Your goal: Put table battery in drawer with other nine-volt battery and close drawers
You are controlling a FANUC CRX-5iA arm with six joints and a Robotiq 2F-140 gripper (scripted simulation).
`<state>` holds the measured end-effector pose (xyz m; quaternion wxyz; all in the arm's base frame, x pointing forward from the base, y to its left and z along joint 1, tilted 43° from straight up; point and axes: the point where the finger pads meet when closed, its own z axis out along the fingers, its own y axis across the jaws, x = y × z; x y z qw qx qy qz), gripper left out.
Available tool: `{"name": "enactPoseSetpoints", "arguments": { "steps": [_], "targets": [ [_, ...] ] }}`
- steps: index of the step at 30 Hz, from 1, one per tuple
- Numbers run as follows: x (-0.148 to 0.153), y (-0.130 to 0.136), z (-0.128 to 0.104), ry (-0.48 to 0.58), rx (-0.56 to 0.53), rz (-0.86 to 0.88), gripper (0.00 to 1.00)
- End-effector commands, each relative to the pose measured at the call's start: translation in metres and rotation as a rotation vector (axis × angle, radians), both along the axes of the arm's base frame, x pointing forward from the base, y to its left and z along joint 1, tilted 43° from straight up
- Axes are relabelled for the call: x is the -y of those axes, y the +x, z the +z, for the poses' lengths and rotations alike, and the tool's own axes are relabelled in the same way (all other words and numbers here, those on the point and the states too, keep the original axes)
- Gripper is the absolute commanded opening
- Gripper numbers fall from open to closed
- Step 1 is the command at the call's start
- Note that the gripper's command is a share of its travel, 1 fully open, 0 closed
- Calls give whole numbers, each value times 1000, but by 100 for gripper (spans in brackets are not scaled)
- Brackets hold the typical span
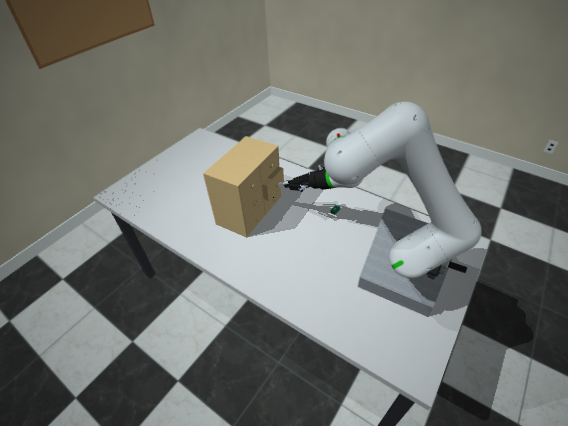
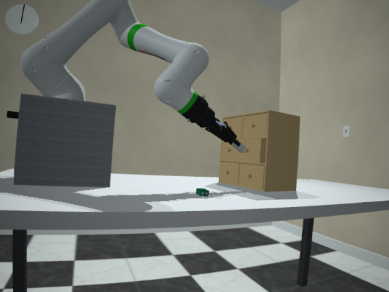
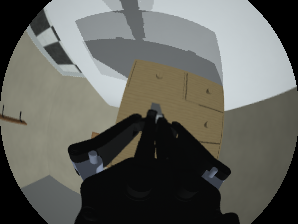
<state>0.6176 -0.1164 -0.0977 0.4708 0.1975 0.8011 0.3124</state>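
Meanwhile, your gripper [image 2: 242, 148] has its jaws fully closed on nothing, its tip at the chest [image 2: 279, 151] front where a middle drawer [image 2: 251, 151] juts slightly out. Your nine-volt battery [image 2: 202, 192] lies on the table [image 2: 171, 205] below and left of the jaws in the exterior view, nearer the arm's base [image 2: 61, 144], long axis roughly across that view.
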Motion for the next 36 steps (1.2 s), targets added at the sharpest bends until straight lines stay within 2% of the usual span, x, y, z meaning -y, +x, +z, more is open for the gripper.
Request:
{"name": "enactPoseSetpoints", "arguments": {
  "steps": [1, 19, 36],
  "targets": [
    [0, 5, 0, 0, 0, 0, 0],
    [1, 21, 0, 0, 0, 0, 0],
    [1, 25, 0, 0, 0, 0, 0]
  ]
}}
